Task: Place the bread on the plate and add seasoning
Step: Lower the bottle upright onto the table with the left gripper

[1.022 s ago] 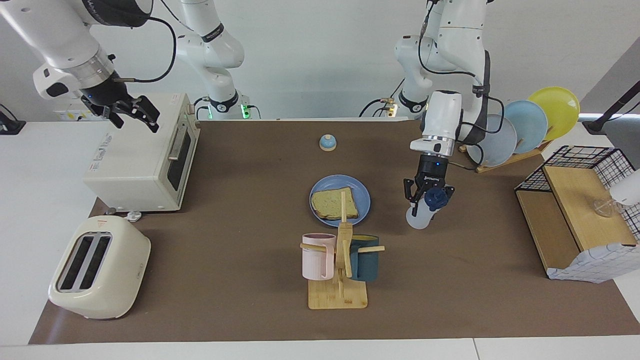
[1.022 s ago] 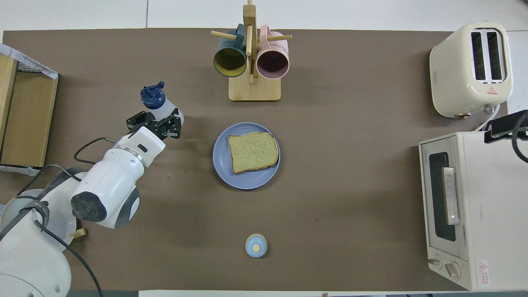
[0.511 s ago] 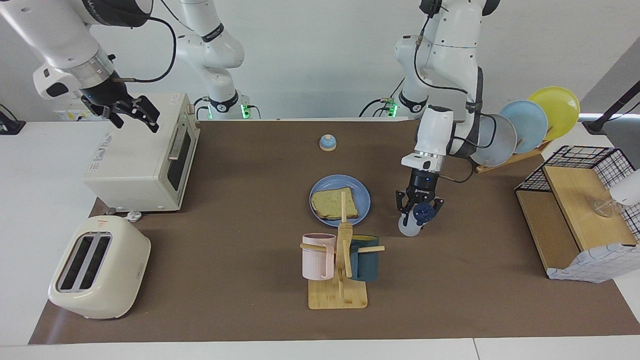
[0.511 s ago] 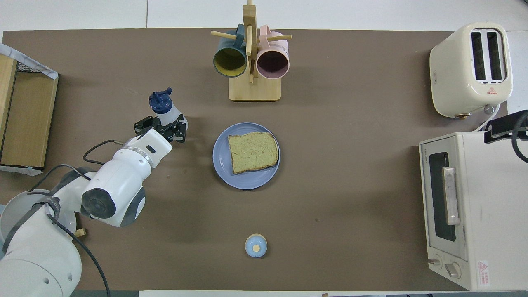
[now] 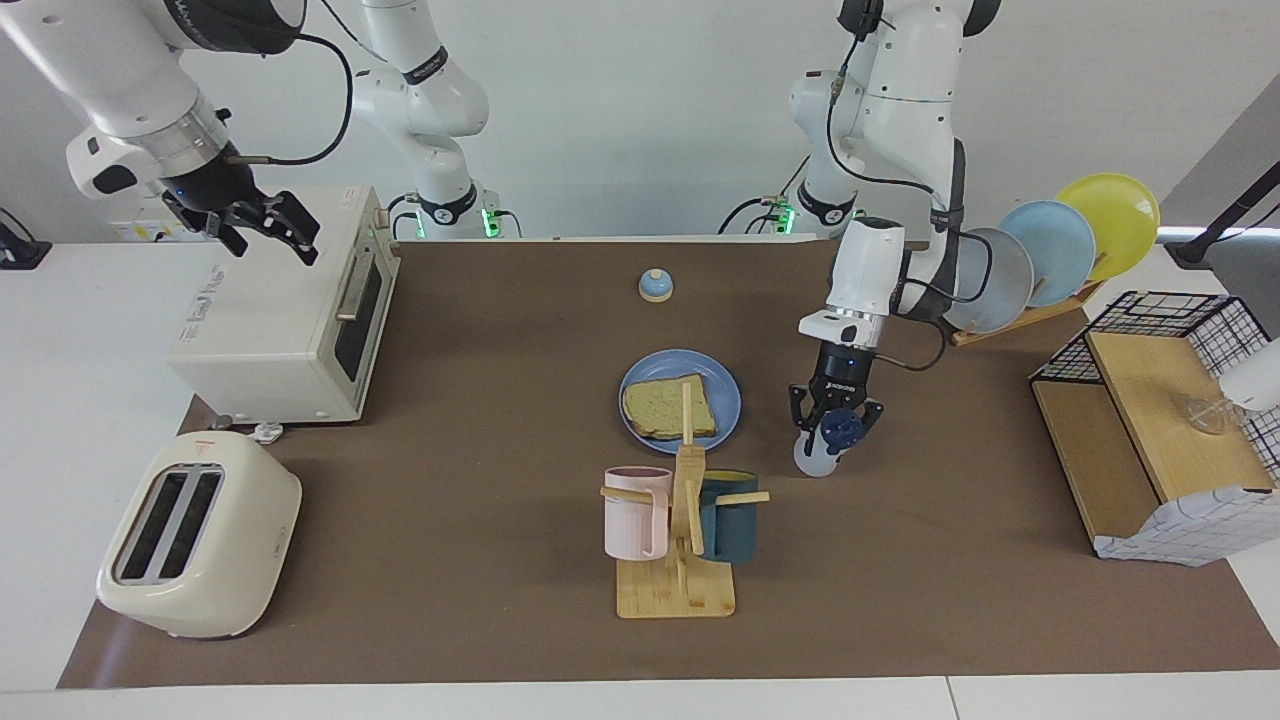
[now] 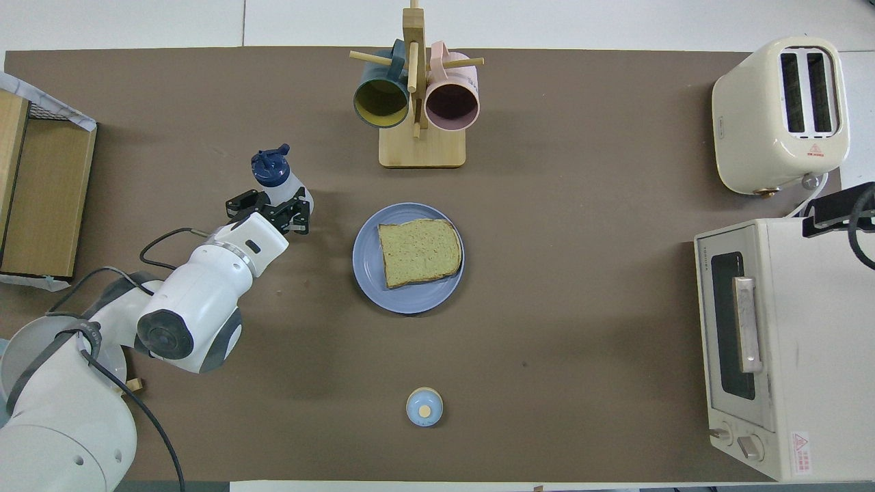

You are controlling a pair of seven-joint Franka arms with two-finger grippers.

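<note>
Item: seasoning bottle (image 5: 822, 448), translucent w/ navy cap, pinched in the left gripper (image 5: 836, 418). Fingers (image 6: 295, 209) clamp the body just below the cap; the bottle hangs tilted, cap end leaning away from the robots. Whether its base touches the mat we can't tell. It sits beside the blue plate (image 5: 728, 396), toward the left arm's end of the table, not over it.

Item: toast slice (image 6: 418, 251), flat on the plate, so we judge the bread step done and seasoning not yet added.

Item: right gripper (image 5: 262, 226), fingers spread, holding nothing, over the toaster oven (image 5: 285, 320). That arm waits.

Risks as we judge them:
- Grip is high and the body looks smooth; bottle may swivel or slip in the pinch when tipped.
- Cap appears on; if sealed, nothing will come out.
- Tipping before the bottle is over the toast puts seasoning on the mat.
- Mug tree (image 5: 682, 520) w/ pink and teal mugs stands near the plate; a low swing could clip a peg.

Also present: bell (image 5: 655, 285), pop-up toaster (image 5: 195, 535).
</note>
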